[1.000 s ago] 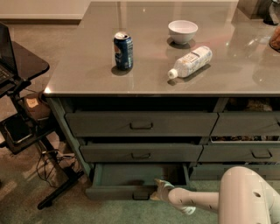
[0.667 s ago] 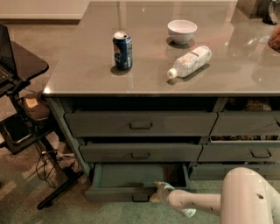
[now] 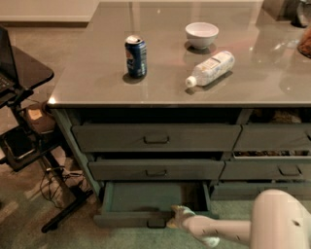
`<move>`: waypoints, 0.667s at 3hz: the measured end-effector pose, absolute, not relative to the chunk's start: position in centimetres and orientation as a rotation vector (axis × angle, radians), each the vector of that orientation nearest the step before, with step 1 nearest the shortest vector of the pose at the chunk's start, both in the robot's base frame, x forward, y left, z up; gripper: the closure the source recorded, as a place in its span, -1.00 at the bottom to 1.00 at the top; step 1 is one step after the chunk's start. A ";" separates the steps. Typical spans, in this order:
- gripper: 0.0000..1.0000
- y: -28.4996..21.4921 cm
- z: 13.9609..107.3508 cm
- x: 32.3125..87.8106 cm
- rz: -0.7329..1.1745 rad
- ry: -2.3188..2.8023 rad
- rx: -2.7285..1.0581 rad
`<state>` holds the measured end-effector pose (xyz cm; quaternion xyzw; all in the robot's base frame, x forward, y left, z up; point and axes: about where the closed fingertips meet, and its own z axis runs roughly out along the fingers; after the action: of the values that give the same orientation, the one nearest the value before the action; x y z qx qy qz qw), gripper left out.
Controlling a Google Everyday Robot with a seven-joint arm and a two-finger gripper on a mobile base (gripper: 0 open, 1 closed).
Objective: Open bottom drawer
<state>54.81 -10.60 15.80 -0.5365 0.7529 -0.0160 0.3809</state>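
bottom drawer stands well out, lower centre | gripper at its front edge, grip cannot be told | task seemingly near done

You see a glossy grey counter with glare on it, over a grey-green cabinet. At left is a black stand, with cables on the dull green floor. There's a pale wall strip top left. Light is dim. Your gripper sits low at the cabinet's foot.
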 end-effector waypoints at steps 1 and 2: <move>1.00 -10.6 16.3 54.7 -0.041 1.922 -1.369; 1.00 -10.9 16.0 53.2 -0.043 1.931 -1.350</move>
<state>53.21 -10.91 16.02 -0.5292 0.7571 -0.0170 0.3827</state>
